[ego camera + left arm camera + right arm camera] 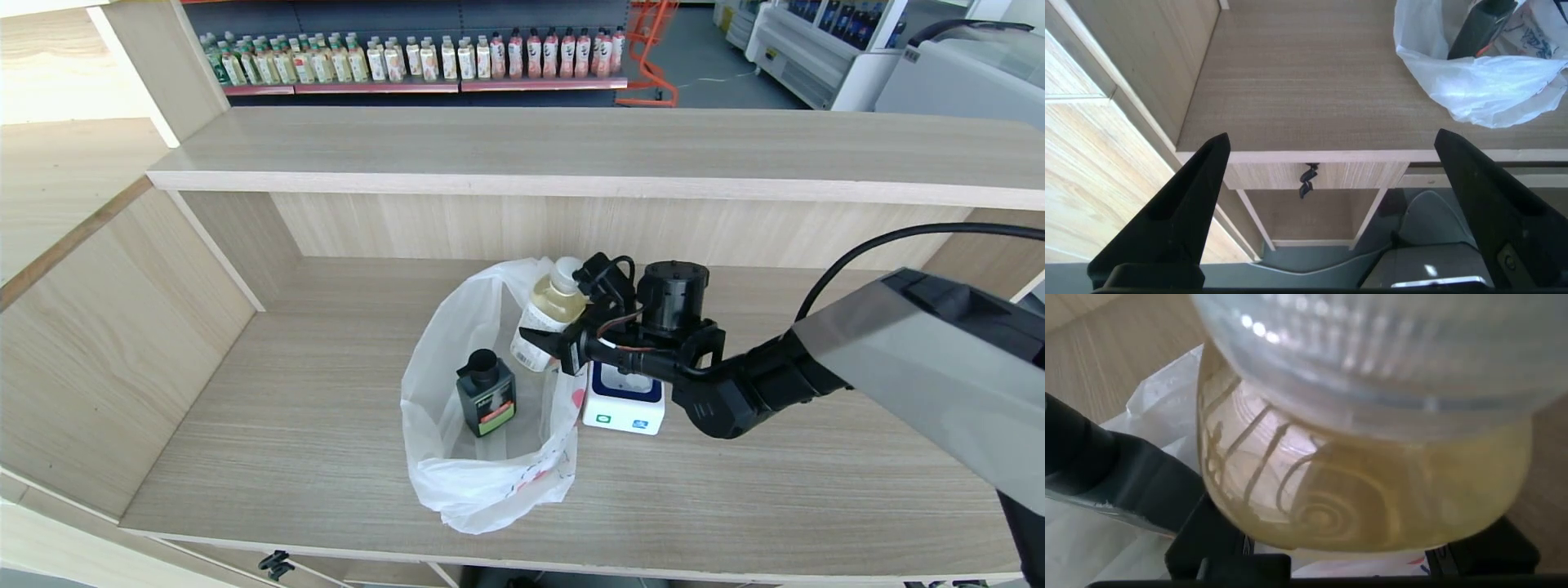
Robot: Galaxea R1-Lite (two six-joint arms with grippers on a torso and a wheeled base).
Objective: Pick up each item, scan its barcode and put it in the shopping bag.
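Observation:
A white plastic shopping bag [482, 457] stands open in the middle of the wooden counter, with a dark bottle [485, 393] with an orange label upright inside it. My right gripper [563, 331] is shut on a clear bottle of yellowish liquid [549, 310] with a white cap, held tilted over the bag's far right rim. Up close, the yellowish bottle [1364, 474] sits between the dark fingers [1118, 478]. My left gripper [1331, 212] hangs open off the counter's front edge, with the bag [1486, 73] and the dark bottle [1486, 28] farther off.
A small white and blue barcode scanner [624, 404] sits on the counter just right of the bag, under my right wrist. A raised wooden ledge [571, 155] runs behind the counter, and wooden side walls [122, 327] close in the left. A small black latch [1308, 180] hangs below the counter front.

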